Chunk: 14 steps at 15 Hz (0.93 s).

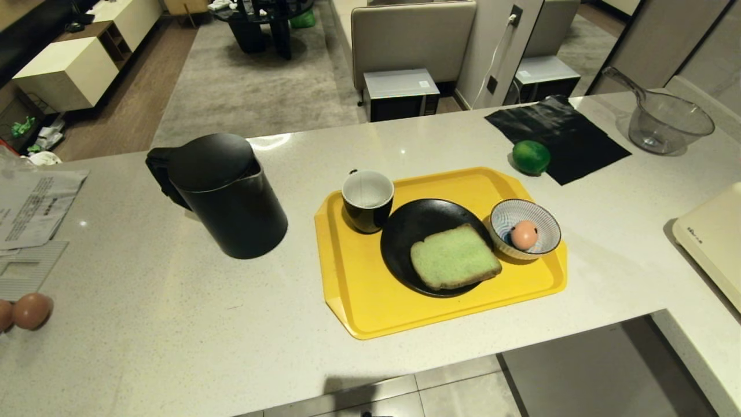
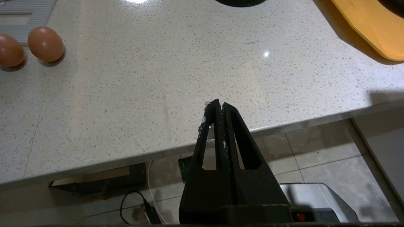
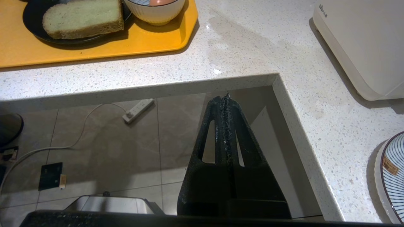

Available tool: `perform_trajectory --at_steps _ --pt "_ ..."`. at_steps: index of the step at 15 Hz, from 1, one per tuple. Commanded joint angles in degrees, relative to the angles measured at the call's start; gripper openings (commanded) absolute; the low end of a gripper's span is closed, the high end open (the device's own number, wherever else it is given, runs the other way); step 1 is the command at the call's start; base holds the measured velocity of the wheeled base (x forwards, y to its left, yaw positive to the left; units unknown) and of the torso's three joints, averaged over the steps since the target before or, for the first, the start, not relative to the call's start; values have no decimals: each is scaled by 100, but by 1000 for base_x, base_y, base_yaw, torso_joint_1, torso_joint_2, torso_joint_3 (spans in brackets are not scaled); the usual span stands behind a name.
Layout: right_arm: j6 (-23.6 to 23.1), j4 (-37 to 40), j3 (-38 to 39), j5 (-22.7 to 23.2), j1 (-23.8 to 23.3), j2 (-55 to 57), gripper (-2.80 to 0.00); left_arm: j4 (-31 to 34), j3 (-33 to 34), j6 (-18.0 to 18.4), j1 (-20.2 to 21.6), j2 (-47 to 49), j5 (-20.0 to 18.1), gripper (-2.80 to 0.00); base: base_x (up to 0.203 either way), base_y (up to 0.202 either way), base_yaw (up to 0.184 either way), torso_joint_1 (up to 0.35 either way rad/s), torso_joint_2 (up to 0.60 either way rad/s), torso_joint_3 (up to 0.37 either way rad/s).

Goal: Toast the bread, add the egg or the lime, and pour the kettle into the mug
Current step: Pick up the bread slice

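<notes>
While both claws, left gripper [image 2: 220, 105] & right gripper [image 3: 225, 97], hang pressed together, empty, above counter height: pale green bread slice [image 1: 454, 257] on black plate [image 1: 405, 231], yellow tray [image 1: 359, 301]; risk: thick, soft slice crushed/dropped en route to toaster.

A yellow tray [image 1: 370, 301] is lying at the centre of the head view on the pale desk [image 1: 173, 324]. A black plate [image 1: 405, 231] and a striped bowl [image 1: 547, 229] are sitting on it, the bowl to the right of the plate and holding an egg [image 1: 524, 234]. A black cloth [image 1: 556, 136] is lying at upper right, and a clear jug [image 1: 666, 119] is standing further right. Papers [image 1: 35, 202] are lying at the left edge, with two brown eggs [image 1: 32, 311] resting below them. A cream appliance [image 1: 715, 237] is sitting at the right edge.
</notes>
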Motion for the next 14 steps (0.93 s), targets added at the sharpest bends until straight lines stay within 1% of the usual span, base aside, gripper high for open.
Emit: perform_trajectory --at_steps 1,14 --pt "4 -3 149 8 2 9 -280 -2 1 -3 2 -4 1 -280 0 0 0 0 0 0" --pt "-46 -6 149 52 2 9 -280 -2 1 -3 2 -4 1 -280 0 0 0 0 0 0"
